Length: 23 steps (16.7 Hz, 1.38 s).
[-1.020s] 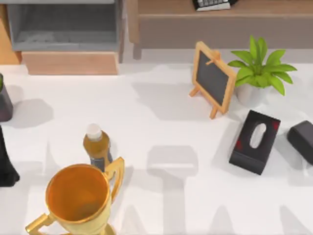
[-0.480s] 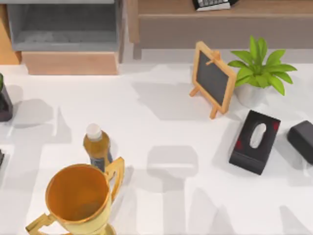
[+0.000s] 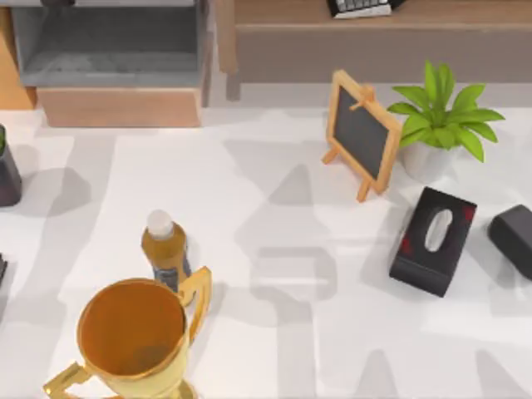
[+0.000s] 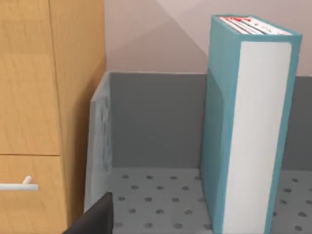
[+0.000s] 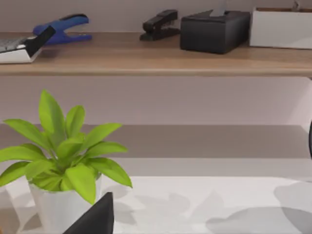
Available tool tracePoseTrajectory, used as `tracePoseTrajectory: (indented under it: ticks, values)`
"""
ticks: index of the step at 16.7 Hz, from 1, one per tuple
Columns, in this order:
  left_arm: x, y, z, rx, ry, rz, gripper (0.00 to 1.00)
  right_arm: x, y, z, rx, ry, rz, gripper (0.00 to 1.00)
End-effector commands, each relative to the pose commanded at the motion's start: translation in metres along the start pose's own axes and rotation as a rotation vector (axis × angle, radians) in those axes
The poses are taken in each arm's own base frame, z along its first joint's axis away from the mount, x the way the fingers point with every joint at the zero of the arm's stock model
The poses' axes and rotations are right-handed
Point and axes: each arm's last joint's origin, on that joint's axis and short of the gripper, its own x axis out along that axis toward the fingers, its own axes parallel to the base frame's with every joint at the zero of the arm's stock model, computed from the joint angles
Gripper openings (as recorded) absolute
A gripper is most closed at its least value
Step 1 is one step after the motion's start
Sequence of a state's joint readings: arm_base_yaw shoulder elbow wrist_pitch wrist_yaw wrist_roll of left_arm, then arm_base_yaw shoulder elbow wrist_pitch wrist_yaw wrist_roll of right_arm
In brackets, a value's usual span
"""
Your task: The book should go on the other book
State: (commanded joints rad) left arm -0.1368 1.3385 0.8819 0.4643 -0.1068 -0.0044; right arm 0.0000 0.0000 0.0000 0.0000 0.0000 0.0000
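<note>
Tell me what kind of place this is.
Probably an office or study desk: a teal book stands upright in a grey bin, a stapler sits on a wooden shelf, and a small chalkboard stands on the white table.

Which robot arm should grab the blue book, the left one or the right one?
Left, probably. Its wrist camera looks straight at the upright teal book standing in the grey tray. The right wrist camera faces the potted plant instead.
</note>
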Motion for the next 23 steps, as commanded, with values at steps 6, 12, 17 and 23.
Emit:
tracePoseTrajectory:
  ticks: [6, 12, 17, 23]
  values:
    - [0.1, -0.026, -0.037, 0.0, 0.007, 0.0, 1.0, 0.0, 0.0, 0.0, 0.0, 0.0, 0.0, 1.0]
    - [0.126, -0.034, -0.057, 0.001, 0.01, 0.001, 1.0, 0.0, 0.0, 0.0, 0.0, 0.0, 0.0, 1.0]
    - [0.128, -0.032, -0.057, 0.001, 0.011, 0.002, 1.0, 0.0, 0.0, 0.0, 0.0, 0.0, 0.0, 1.0]
    - [0.154, -0.034, -0.057, 0.001, 0.01, 0.001, 1.0, 0.0, 0.0, 0.0, 0.0, 0.0, 0.0, 1.0]
